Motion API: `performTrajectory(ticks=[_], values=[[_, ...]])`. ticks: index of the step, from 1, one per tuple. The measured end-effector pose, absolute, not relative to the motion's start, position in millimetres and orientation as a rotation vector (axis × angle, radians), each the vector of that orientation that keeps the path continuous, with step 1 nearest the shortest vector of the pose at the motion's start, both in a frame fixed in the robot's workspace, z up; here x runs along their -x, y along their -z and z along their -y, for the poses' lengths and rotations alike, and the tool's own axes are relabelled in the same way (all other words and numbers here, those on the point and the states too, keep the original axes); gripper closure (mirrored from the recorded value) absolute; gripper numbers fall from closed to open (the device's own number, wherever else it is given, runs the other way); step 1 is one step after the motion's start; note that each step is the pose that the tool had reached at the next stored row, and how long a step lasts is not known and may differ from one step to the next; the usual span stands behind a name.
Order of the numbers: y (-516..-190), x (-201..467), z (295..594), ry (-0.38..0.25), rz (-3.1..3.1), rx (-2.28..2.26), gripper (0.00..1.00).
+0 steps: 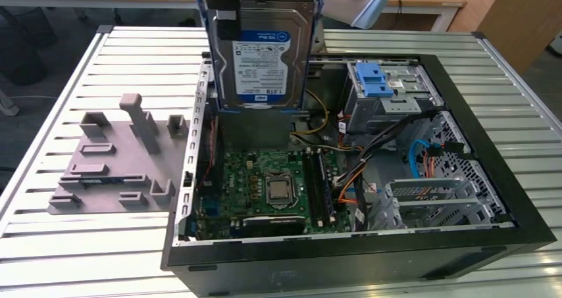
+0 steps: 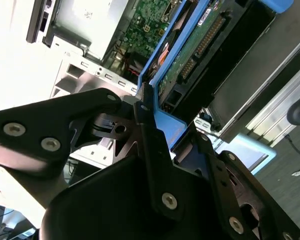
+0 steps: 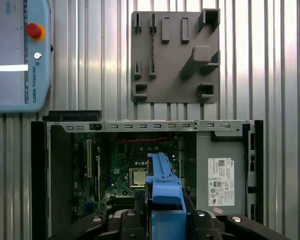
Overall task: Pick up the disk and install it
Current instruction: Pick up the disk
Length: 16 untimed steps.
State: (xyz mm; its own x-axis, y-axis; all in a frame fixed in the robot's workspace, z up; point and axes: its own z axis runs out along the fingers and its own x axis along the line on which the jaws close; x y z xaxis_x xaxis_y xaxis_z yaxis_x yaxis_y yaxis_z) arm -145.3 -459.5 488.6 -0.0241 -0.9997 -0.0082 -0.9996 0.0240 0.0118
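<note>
Outside the computer case (image 1: 351, 265), on the exterior view's left, a grey fixture plate (image 1: 114, 166) is lying on the slatted counter (image 1: 52, 245) and is posing no trouble.

Above the case, over the side nearest that plate, the disk (image 1: 263, 54) is hanging upright with its label facing the exterior camera, clear of everything inside. The pincer (image 2: 167, 125) is carrying it. In the second wrist view its fingers (image 2: 146, 130) are pressing in on the blue rail frame at the disk's edge, with the disk's own body between them too. That plastic looks like the weak point: the frame is probably flexing more than metal would, so the disk may be free to swing or slide. A slip here would be dropping it straight onto the motherboard (image 1: 263, 186) lying inside the case beneath it.

Further right inside the case, the drive cage (image 1: 391, 97) is sitting with a blue latch piece (image 1: 376, 81) on top, and orange and blue cables (image 1: 422, 156) are trailing loose just beside it. A tilted disk could be jamming its rails there, or pinching a cable.
</note>
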Motion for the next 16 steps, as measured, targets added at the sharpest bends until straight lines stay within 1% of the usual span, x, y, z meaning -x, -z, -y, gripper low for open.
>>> performTrajectory(ticks=[16], values=[[-485.2, 111.7, 459.6, 0.006, 2.254, -2.2, 0.64]])
